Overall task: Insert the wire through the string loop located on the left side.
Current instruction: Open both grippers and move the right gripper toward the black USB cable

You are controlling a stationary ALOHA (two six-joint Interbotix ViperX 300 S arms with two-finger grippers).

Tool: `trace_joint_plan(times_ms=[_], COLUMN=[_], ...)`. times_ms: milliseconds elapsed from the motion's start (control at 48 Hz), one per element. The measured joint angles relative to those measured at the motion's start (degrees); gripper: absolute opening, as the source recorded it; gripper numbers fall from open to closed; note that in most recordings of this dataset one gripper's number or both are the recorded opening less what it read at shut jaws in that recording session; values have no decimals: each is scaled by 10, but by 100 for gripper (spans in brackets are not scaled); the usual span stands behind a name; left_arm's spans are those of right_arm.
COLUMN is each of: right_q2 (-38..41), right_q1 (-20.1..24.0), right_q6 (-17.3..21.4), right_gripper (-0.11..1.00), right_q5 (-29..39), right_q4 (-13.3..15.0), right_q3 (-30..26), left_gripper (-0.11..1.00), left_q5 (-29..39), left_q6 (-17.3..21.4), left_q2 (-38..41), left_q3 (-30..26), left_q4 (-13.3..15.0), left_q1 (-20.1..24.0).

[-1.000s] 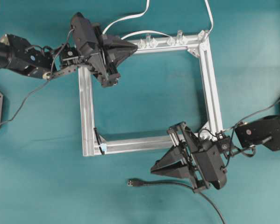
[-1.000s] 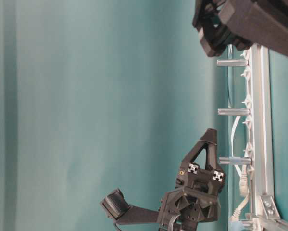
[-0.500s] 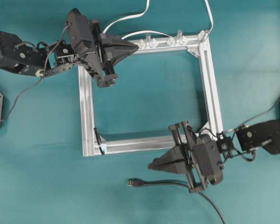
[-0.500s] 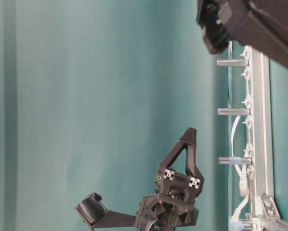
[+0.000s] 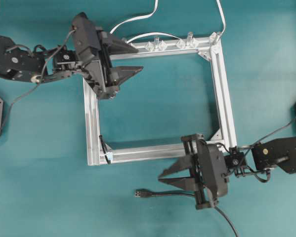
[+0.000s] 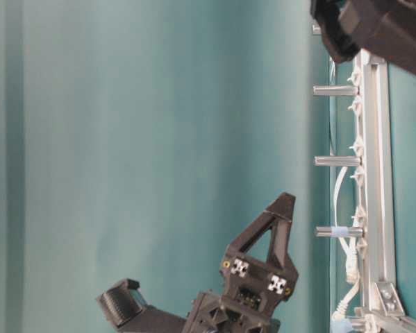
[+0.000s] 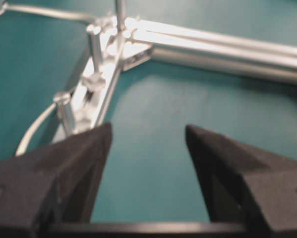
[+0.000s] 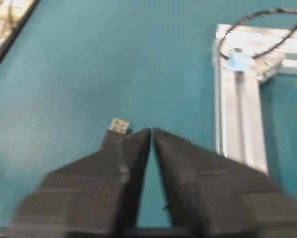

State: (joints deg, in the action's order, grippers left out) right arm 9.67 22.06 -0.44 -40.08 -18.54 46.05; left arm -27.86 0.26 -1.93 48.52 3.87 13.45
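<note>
left end effector (image 5: 136, 58): jaws wide apart, empty, over frame (image 5: 227, 98) top-left corner | right end effector (image 5: 162, 177): jaws slightly parted, empty, above wire (image 5: 157, 193) plug on bare tabletop (image 5: 49, 187) | string loop (image 5: 104, 148): frame's lower-left corner, open tabletop between it and plug

A teal cloth-covered table (image 5: 152, 98) fills the overhead view. A square silver aluminium frame (image 5: 227, 98) lies flat at its centre. Below the frame's lower edge lies a thin black cable with a metallic plug (image 5: 142, 193), apparently untouched. White cables (image 5: 133, 19) trail off the top.
</note>
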Motion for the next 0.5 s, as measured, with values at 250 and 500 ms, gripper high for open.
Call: trace_joint_plan(times_ms=[250,500], right_q2=[1,11], right_q1=[14,57], right_q6=[-56,-151], right_gripper=[35,37], right_q5=[4,10], right_q4=[-81,-218], right_q3=[-7,-32], left_gripper=[68,73], left_q5=[3,34], left_q6=[0,0], left_q2=[-23,-38], left_q3=[18,25], left_q4=[0,-1], left_q1=[-1,-4])
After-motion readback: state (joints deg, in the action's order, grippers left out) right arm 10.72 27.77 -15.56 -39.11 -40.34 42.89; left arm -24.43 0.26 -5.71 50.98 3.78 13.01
